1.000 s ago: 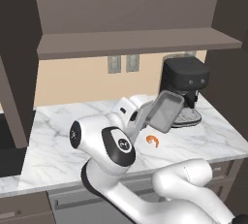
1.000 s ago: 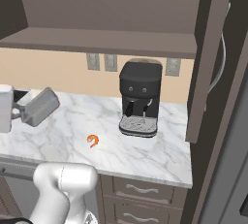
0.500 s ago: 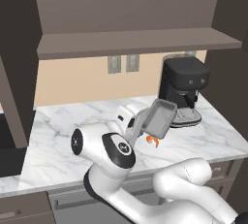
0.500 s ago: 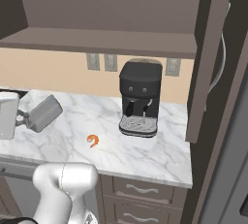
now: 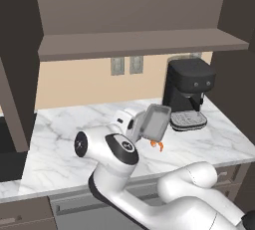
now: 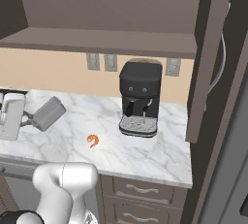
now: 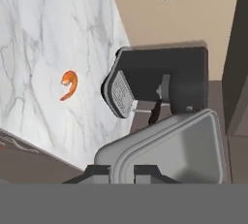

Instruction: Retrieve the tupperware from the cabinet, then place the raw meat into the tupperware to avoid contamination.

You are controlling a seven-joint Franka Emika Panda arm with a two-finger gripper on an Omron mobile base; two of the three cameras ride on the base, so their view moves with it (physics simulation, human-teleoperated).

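My gripper (image 5: 141, 127) is shut on the rim of the tupperware (image 5: 156, 123), a shallow grey container held tilted on edge above the marble counter. In the right base view the gripper (image 6: 30, 119) holds the tupperware (image 6: 49, 113) at the far left. The raw meat (image 5: 157, 145), a small orange curl, lies on the counter just below the container and shows again (image 6: 93, 140) right of it. In the hand view the tupperware (image 7: 169, 148) rises from the gripper (image 7: 123, 171), with the raw meat (image 7: 69, 85) to its upper left. The cabinet (image 5: 139, 44) stands open overhead.
A black coffee machine (image 5: 188, 92) with a grated tray stands at the back right of the counter (image 5: 60, 144), close to the held container. An open cabinet door (image 6: 206, 58) hangs at the right. Wall outlets (image 6: 101, 62) sit on the beige backsplash.
The gripper has carried the tupperware a little lower toward the counter and away from the coffee machine. The raw meat has not moved.
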